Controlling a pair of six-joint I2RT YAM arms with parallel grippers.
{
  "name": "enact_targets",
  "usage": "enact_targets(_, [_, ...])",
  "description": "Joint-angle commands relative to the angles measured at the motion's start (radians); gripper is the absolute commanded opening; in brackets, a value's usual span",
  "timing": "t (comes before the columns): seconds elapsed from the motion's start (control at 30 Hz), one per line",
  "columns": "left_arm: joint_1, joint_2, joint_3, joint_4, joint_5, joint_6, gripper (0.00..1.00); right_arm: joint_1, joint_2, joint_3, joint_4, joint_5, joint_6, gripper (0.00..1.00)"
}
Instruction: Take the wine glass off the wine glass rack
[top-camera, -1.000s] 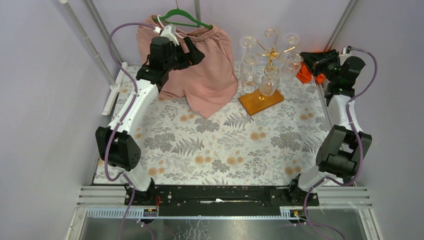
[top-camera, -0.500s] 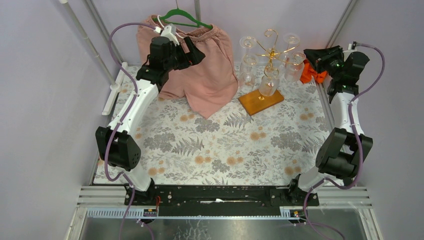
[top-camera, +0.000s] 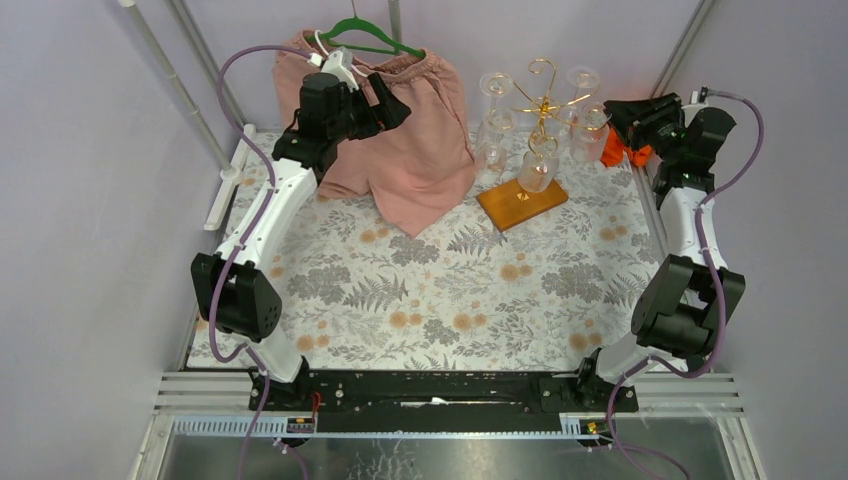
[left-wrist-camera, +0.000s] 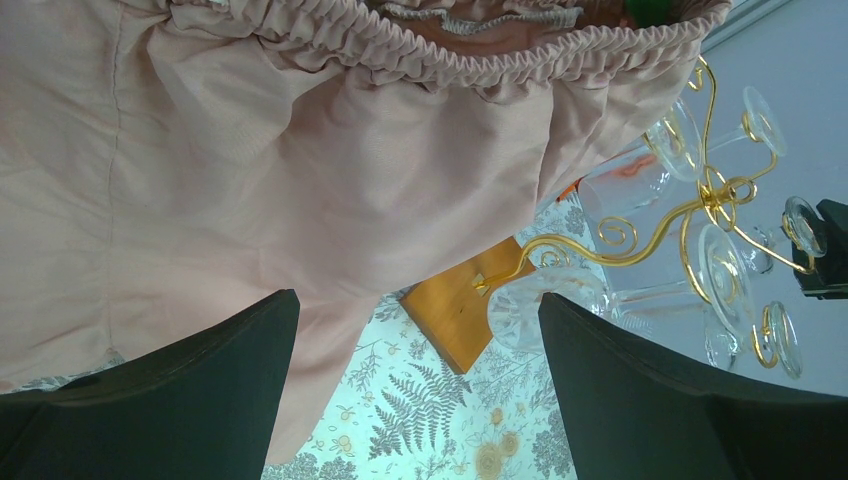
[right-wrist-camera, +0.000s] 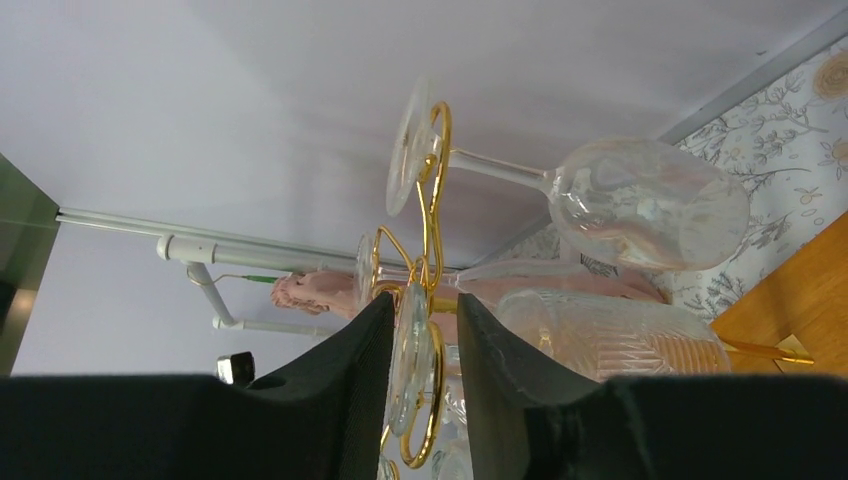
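Note:
The wine glass rack (top-camera: 543, 100) is a gold wire stand on an orange-brown wooden base (top-camera: 521, 203) at the back of the table. Several wine glasses hang upside down from it. My right gripper (top-camera: 612, 108) sits at the rack's right side, level with the arms. In the right wrist view its jaws (right-wrist-camera: 424, 300) stand slightly apart, straddling the round foot (right-wrist-camera: 410, 345) of one wine glass and the gold loop holding it. That glass's ribbed bowl (right-wrist-camera: 610, 335) lies to the right. My left gripper (left-wrist-camera: 415, 300) is wide open and empty, up by the shorts, facing the rack (left-wrist-camera: 700, 190).
Pink shorts (top-camera: 400, 140) hang on a green hanger (top-camera: 372, 36) left of the rack. An orange object (top-camera: 612, 150) lies behind my right gripper. Metal frame poles (top-camera: 190, 100) stand at the back corners and the purple walls are close.
The right wrist has stayed at the rack's right side, and its jaws have spread apart. The left arm has not moved.

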Motion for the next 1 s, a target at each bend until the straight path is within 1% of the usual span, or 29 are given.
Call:
enact_targets(0.0, [0.008, 0.003, -0.017, 0.052, 0.012, -0.004, 0.99, 0.003, -0.025, -0.020, 0.052, -0.039, 0.015, 0.32])
enact_targets(0.17, [0.007, 0.002, -0.019, 0.052, 0.014, -0.005, 0.99, 0.003, -0.032, -0.040, 0.056, -0.033, 0.021, 0.12])
enact_targets(0.27, [0.008, 0.002, -0.023, 0.055, 0.014, -0.007, 0.99, 0.003, -0.034, -0.038, 0.054, -0.030, 0.026, 0.05])
enact_targets(0.3, [0.007, 0.002, -0.024, 0.054, 0.013, -0.007, 0.99, 0.003, -0.034, -0.038, 0.059, -0.029, 0.032, 0.01])
enact_targets(0.33, [0.007, 0.001, -0.025, 0.056, 0.013, -0.007, 0.99, 0.003, -0.033, -0.036, 0.061, -0.029, 0.039, 0.00])
enact_targets(0.4, [0.007, 0.002, -0.026, 0.056, 0.011, -0.007, 0.99, 0.003, -0.038, -0.036, 0.069, -0.024, 0.058, 0.00])
enact_targets(0.6, [0.007, 0.004, -0.029, 0.056, 0.008, -0.002, 0.99, 0.003, -0.059, -0.020, -0.013, 0.019, 0.073, 0.00])
enact_targets(0.8, [0.007, 0.005, -0.023, 0.054, 0.008, -0.001, 0.99, 0.002, -0.106, -0.034, -0.011, 0.061, 0.134, 0.00])
enact_targets(0.97, [0.008, 0.007, -0.018, 0.050, 0.008, 0.001, 0.99, 0.003, -0.121, -0.015, -0.015, 0.049, 0.159, 0.00])
